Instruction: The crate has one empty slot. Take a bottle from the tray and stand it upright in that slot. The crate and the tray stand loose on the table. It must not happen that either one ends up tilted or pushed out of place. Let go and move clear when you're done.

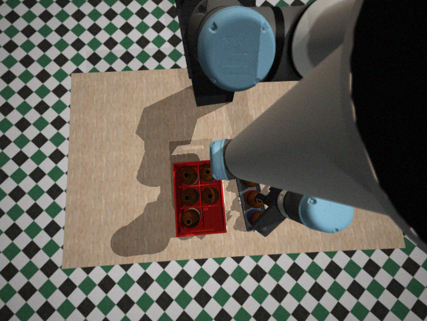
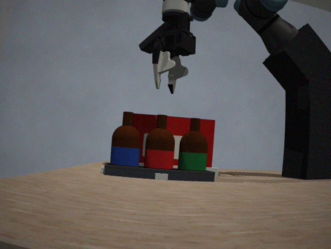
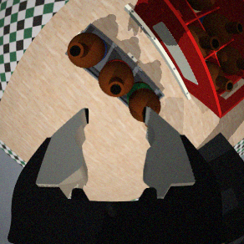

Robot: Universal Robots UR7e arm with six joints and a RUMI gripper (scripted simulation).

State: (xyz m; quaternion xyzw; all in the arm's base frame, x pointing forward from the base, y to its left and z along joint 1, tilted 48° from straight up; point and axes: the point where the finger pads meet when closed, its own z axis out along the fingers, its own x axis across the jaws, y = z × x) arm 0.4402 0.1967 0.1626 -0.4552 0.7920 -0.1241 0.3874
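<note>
My gripper [image 2: 164,90] [image 3: 115,108] is partly open and empty, high above the tray [image 1: 243,208] [image 2: 187,175] [image 3: 147,79]. The tray holds three upright brown bottles: one with a blue label [image 1: 254,217] [image 2: 125,156] [image 3: 87,50], one with a red label [image 1: 253,199] [image 2: 159,159] [image 3: 115,76] in the middle, and one with a green label [image 1: 249,183] [image 2: 192,161] [image 3: 144,102]. The red crate [image 1: 207,233] [image 2: 187,125] [image 3: 209,94] holds several bottles; its empty slot [image 1: 214,219] is at the lower right in the top view.
The crate stands beside the tray with a narrow gap between them. The arm [image 1: 293,155] crosses above and hides part of the crate's top right corner and the tray's upper end in the top view. The wooden table [image 1: 103,155] ends at the checkered floor [image 1: 138,293].
</note>
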